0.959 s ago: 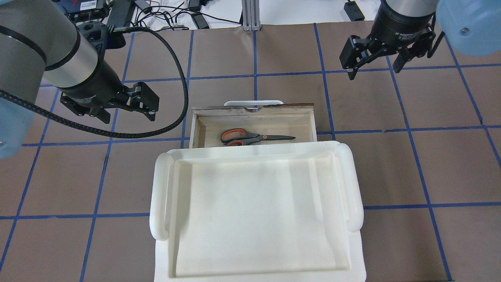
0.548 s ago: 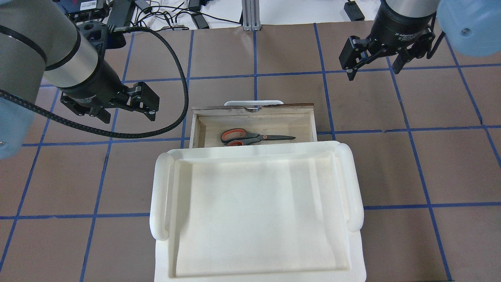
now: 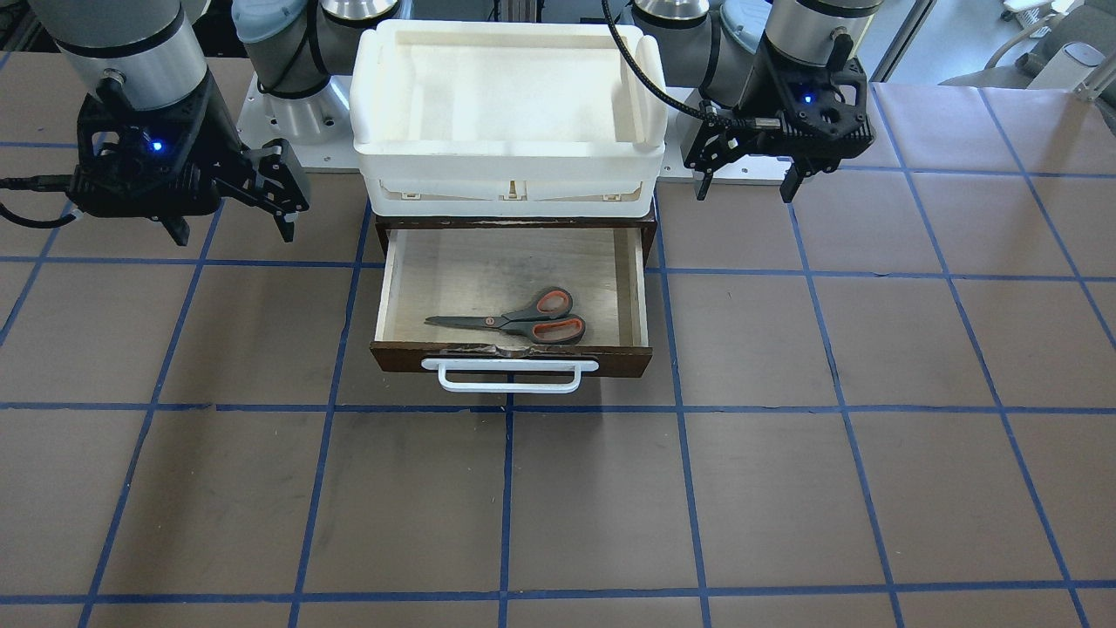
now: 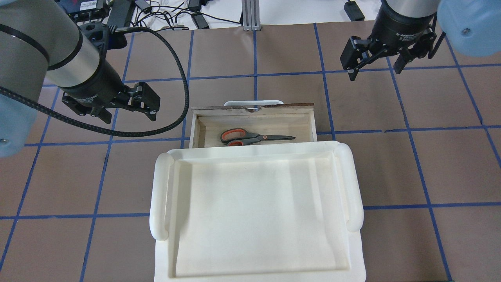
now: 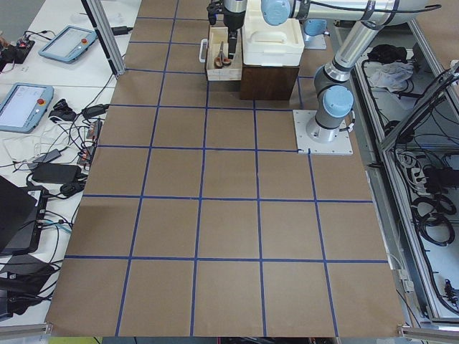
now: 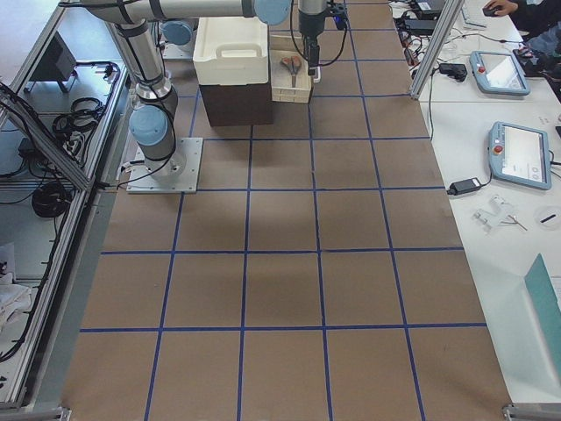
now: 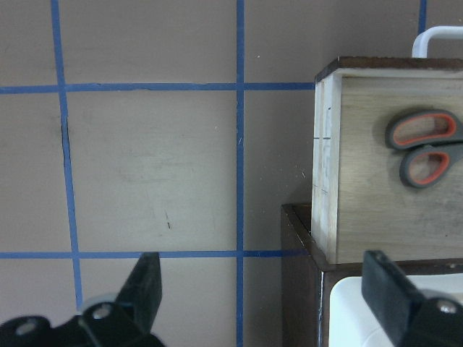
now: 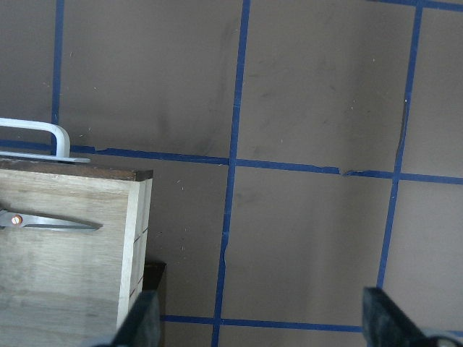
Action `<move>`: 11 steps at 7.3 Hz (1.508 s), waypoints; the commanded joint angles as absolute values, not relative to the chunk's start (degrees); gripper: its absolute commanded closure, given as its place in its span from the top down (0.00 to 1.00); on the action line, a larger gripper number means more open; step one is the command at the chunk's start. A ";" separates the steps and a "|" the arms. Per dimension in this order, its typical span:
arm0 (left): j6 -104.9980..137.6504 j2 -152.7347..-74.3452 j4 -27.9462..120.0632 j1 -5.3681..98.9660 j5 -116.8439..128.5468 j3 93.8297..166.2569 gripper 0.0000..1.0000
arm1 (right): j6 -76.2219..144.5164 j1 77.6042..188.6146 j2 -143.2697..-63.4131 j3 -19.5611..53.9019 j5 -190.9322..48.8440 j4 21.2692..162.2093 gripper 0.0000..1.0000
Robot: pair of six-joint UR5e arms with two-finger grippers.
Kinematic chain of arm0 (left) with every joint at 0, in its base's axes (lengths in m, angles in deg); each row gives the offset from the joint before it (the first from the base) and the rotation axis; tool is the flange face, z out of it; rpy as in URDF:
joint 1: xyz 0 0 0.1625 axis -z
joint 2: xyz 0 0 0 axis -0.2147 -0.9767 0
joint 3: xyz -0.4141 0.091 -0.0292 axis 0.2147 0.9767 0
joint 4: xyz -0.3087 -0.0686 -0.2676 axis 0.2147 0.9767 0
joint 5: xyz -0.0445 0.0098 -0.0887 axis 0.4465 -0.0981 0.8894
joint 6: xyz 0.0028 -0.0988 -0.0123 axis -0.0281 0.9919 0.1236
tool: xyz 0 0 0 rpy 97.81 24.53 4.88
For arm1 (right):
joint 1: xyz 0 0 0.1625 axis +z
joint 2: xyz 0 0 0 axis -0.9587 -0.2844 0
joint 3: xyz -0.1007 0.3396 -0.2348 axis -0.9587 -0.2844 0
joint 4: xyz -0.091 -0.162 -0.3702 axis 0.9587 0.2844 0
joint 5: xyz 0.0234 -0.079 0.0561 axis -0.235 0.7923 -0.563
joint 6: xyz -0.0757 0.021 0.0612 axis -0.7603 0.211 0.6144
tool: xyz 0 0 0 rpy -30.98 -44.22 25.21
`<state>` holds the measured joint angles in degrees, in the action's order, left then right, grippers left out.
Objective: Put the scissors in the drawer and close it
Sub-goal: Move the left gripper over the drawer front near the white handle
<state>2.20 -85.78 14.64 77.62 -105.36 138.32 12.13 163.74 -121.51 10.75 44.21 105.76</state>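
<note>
Unmoved, scissors (image 4: pixel 250 138) lie in drawer (image 4: pixel 303 131), apart from fingers (image 4: pixel 150 103).

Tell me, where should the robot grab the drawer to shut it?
Probably the white handle on the drawer front. It sticks out flat with a gap behind the bar, so coming straight down from above and pinching the bar should work.

Drawer (image 3: pixel 488 266) pulled out — open from above; white tub (image 3: pixel 506 170) walls off rear.
</note>
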 commanded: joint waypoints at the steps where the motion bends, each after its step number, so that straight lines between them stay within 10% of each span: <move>1: 2.82 -92.15 9.96 77.25 -105.77 134.73 1.00 | 12.20 163.74 -121.51 10.75 44.26 105.70 1.00; 5: 9.10 -110.68 16.44 80.14 -105.16 115.31 1.00 | 12.20 163.65 -121.51 10.75 44.26 105.70 1.00; 11: 31.54 -128.65 9.83 90.26 -105.16 109.13 1.00 | 12.20 163.48 -121.51 10.84 44.18 105.70 1.00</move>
<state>27.80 -126.61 8.41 89.36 -105.55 110.31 12.17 163.49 -121.47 10.83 44.22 105.73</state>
